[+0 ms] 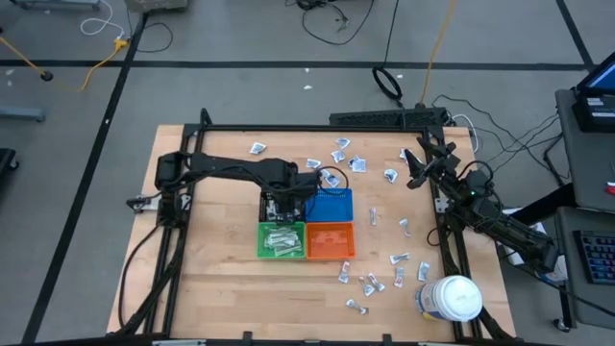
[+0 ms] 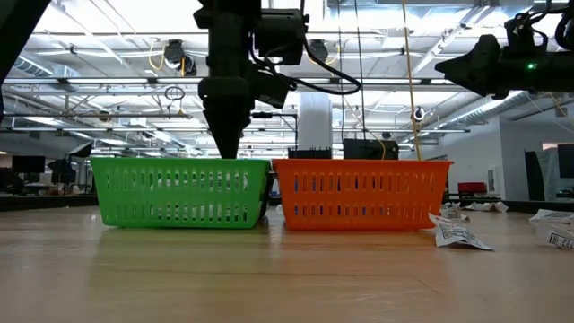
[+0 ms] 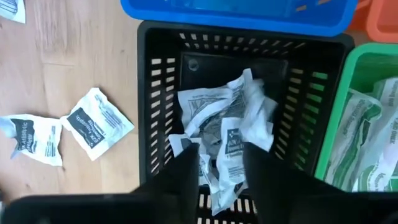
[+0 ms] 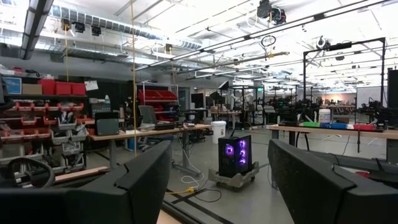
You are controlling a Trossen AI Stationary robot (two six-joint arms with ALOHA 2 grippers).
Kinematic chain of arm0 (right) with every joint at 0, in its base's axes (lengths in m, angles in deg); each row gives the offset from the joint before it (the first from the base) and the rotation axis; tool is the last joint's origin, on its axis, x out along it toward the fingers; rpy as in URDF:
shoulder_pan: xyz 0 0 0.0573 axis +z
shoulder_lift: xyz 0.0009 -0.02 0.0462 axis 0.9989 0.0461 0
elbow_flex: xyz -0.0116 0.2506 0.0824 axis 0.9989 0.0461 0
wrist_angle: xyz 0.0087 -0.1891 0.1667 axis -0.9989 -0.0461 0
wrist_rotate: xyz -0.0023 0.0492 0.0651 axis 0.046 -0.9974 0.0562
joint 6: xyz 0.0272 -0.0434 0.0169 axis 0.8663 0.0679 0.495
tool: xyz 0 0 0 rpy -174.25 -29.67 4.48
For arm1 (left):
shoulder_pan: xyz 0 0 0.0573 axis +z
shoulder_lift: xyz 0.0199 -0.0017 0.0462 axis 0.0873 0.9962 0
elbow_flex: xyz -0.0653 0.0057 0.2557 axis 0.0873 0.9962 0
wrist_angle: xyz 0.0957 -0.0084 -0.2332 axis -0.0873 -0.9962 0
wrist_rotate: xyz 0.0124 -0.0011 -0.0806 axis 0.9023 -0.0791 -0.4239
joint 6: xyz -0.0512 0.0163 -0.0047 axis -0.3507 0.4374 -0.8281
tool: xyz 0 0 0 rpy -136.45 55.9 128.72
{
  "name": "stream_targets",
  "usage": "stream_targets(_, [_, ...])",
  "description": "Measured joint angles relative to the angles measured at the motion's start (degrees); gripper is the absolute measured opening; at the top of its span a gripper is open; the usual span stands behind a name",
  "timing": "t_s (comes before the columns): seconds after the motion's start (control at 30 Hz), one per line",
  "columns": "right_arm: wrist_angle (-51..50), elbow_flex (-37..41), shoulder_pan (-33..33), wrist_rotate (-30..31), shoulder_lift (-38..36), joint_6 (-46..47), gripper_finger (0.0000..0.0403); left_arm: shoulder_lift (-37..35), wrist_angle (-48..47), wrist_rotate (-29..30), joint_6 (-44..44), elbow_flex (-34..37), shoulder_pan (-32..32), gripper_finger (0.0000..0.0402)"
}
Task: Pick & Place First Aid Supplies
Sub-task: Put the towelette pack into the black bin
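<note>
The first aid supplies are small white wrapped packets. Several lie crumpled in a black bin (image 3: 149,93), several in the green bin (image 1: 281,240), and many are scattered on the table's far side (image 1: 341,154) and near right (image 1: 370,284). My left gripper (image 3: 224,186) points straight down into the black bin, its fingers apart over the heap of packets (image 3: 227,124). It also shows behind the green bin in the low view (image 2: 224,135). My right gripper (image 1: 415,168) waits open at the table's right side, raised and tipped upward. My left gripper comes from above with one finger (image 3: 183,177) on either side of the topmost crumpled packet (image 3: 225,163), which lies on the heap in the black bin. I cannot tell whether the fingers touch it.
The blue bin (image 1: 332,205) and the orange bin (image 1: 330,240) stand against the black and green ones in a square block at mid-table. A large white jar (image 1: 452,298) lies at the near right corner. Two packets (image 3: 68,127) lie on the wood beside the black bin.
</note>
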Motion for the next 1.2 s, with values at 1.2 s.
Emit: stream_targets(1.2, [0.0, 0.0, 0.0, 0.0, 0.0, 0.0, 0.0263, -8.79, 0.82, 0.31, 9.85, 0.04, 26.61, 0.0263])
